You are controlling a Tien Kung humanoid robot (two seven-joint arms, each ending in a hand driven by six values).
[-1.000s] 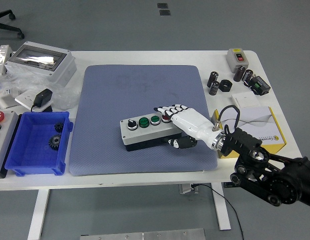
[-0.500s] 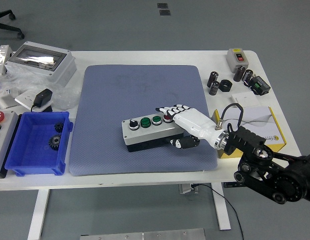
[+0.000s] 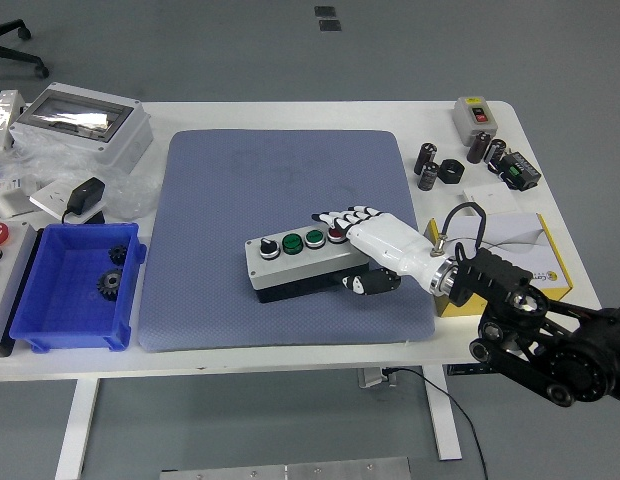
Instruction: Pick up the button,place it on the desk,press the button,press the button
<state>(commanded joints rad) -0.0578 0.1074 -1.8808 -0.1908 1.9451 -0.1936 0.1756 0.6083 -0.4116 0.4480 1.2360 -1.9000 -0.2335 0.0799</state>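
A grey button box (image 3: 295,262) with a black base lies on the blue-grey mat (image 3: 270,180), near its front right. Its top carries a black selector (image 3: 266,247), two green buttons (image 3: 301,240) and a red button (image 3: 336,235). My right hand (image 3: 348,252), white with black-tipped fingers, comes in from the lower right. It is shut on the box's right end: the fingers (image 3: 340,217) lie over the top by the red button and the thumb (image 3: 358,286) presses the front side. The frame does not tell me whether the box rests on the mat or hangs just above it. The left arm is out of view.
A blue bin (image 3: 50,330) with black gears stands at the front left, with a grey enclosure (image 3: 80,125) and a black adapter (image 3: 87,193) behind it. To the right are a yellow box (image 3: 550,270), several capacitors (image 3: 430,165) and a small switch box (image 3: 477,113).
My right hand and the button box have shifted slightly to the right together. The grasp looks the same.
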